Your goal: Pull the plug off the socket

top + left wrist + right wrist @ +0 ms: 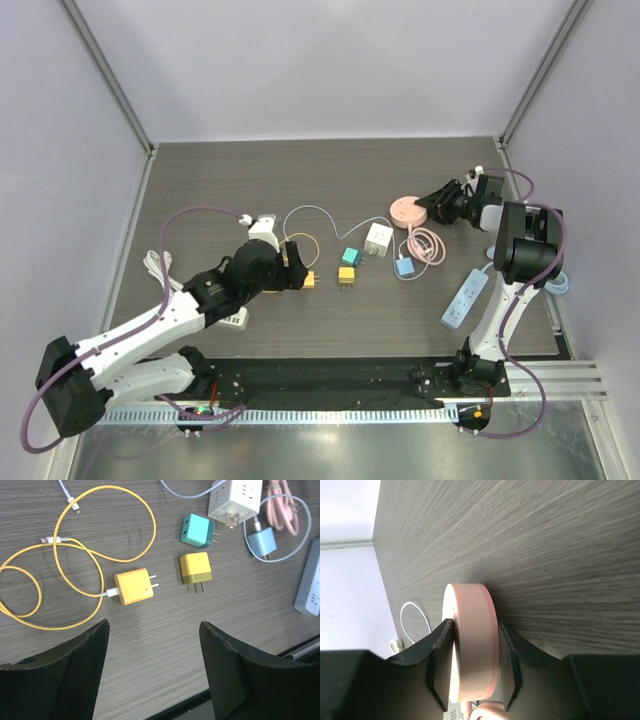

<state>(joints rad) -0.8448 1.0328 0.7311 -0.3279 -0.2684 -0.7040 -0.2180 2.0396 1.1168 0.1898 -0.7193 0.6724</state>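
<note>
Wide dark wood-grain table [250, 180], its grain running on past the right gripper [475, 630], whose jaws pinch the round pink socket [470, 645] across its thickness. Left gripper [152, 625]: jaws spread wide above the tabletop. The yellow plug [132, 586] lies loose just beyond their tips, prongs exposed. Its yellow cable [100, 520] loops away leftward.

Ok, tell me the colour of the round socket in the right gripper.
Pale pink; the socket shows best in the right wrist view.

White arms [150, 325], black at joints [215, 290] and left hand [152, 624], carry purple cables [200, 212].
</note>
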